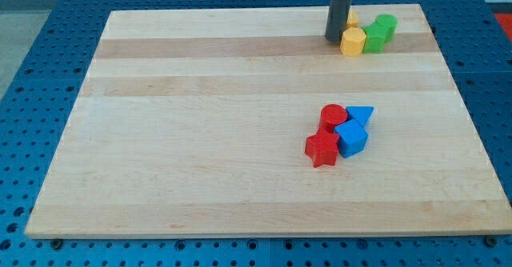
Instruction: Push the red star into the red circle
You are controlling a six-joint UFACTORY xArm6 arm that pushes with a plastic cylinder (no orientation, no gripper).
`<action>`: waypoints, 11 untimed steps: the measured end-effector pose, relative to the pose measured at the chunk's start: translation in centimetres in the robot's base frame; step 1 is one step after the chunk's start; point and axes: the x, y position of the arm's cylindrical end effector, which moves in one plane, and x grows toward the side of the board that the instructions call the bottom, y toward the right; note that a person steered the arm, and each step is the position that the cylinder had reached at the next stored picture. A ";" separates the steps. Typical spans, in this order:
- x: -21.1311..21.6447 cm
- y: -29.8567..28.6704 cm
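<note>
My tip [334, 39], the lower end of the straight dark rod, rests on the pale wooden surface [200, 139] in the upper right of the frame; there is no hand on this arm, only the rod, so nothing is held or clamped. The tip stands just left of the yellow hexagonal block [353, 41], touching it or very nearly so. Behind the rod a second small yellow block [352, 17] peeks out, its shape hidden. To the right of the yellow hexagon sit two green blocks, one [374, 38] pressed against the hexagon and another [386, 25] slightly above and right of it; their exact shapes are hard to make out.

The red star block [322, 149] lies right of centre and a little below the middle of the frame, well apart from my tip. Its upper right side touches the red circle block [333, 117], a low cylinder lying just above it. A blue cube block [351, 138] presses against the star's right side, and a blue triangle block [361, 114] sits just right of the red circle, above the cube.

The whole left half of the surface is bare wood, as is the strip along the bottom edge. The yellow and green group lies close to the top edge; around the board is blue perforated metal [32, 99]
</note>
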 end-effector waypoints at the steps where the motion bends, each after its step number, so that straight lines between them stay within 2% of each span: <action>1: 0.0 0.3; 2: 3.2 -3.2; 3: 9.5 -6.8; 6: 34.1 -9.0; 7: 33.0 -8.1; 9: 20.6 -7.5; 10: 17.1 -6.7; 11: 25.5 -9.5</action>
